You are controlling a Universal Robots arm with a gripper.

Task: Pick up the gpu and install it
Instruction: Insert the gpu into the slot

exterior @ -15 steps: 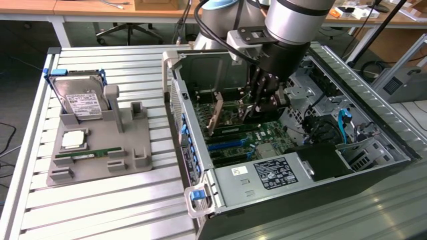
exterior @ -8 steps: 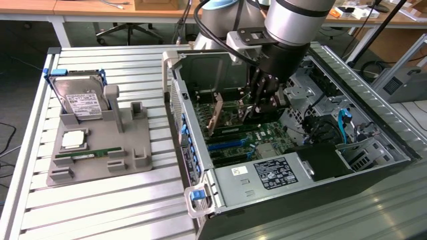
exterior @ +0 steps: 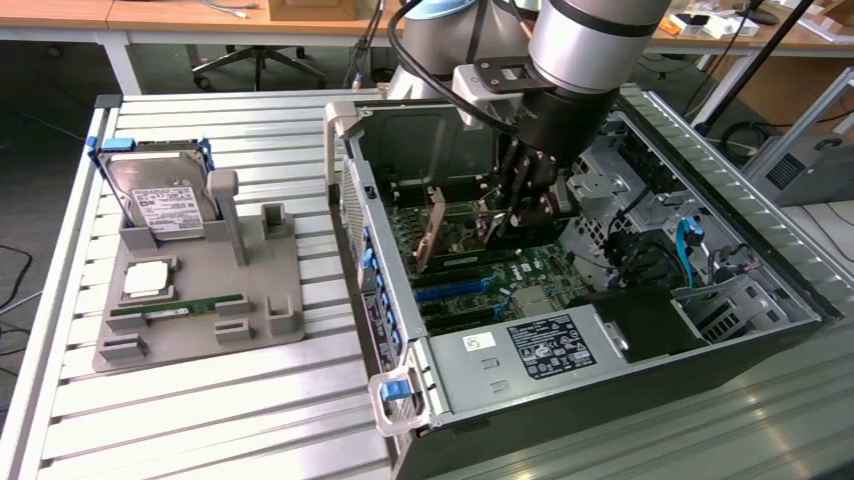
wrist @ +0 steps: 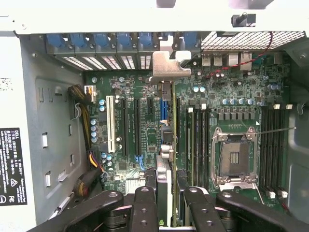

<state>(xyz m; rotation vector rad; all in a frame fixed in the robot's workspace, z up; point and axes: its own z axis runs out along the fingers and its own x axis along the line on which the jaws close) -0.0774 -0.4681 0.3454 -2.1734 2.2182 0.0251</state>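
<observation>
You have the gripper point(exterior: 514, 222) down inside the open case point(exterior: 400, 330), over the motherboard point(exterior: 514, 275). Its fingers point(wrist: 145, 208) are closed on the gpu point(wrist: 166, 159), one on each face of the card, near its top edge.

In the exterior view the gpu stands on edge, leaning a little, its lower edge down among the expansion slots point(exterior: 454, 292). From the wrist view you look straight down the card's thin edge: it runs from between the fingers toward the rear wall, where its silver bracket point(wrist: 170, 65) sits against the row of blue slot clips point(wrist: 104, 39). (Whether the card is fully seated in its slot, you cannot tell from here.)

To the exterior view's left, on the bench point(exterior: 200, 420), the grey tray point(exterior: 200, 300) holds a hard drive point(exterior: 160, 200) propped upright, a CPU point(exterior: 147, 282) and a green RAM stick point(exterior: 180, 307) lying flat, all well apart from the case.
</observation>
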